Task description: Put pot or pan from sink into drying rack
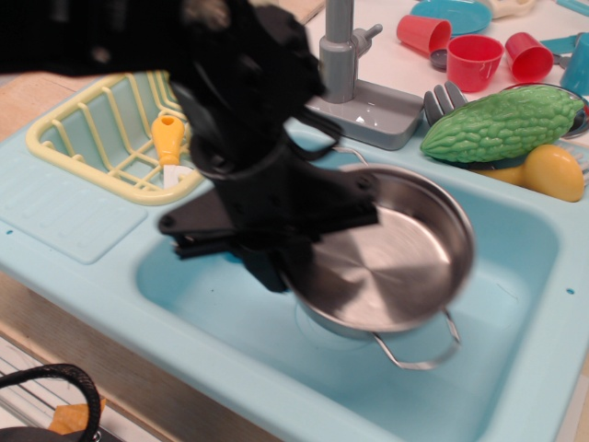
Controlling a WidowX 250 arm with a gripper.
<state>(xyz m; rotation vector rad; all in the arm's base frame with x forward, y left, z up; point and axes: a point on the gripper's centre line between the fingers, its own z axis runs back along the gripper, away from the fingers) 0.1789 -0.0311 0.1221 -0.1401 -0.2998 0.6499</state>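
Note:
My black gripper (293, 269) is shut on the left rim of the shiny steel pan (391, 258). It holds the pan tilted above the light-blue sink (515, 267); one wire loop handle hangs at the pan's front. The pale yellow drying rack (101, 138) stands at the left of the sink, with an orange-handled utensil (168, 140) lying in it. The arm hides the rack's right end and the blue cup.
The grey faucet (348, 64) stands behind the sink. A green bumpy gourd (502, 124), a yellow toy (550, 172), red cups (474, 60) and a grey fork lie on the counter at the back right. A ribbed drainboard (64, 216) lies in front of the rack.

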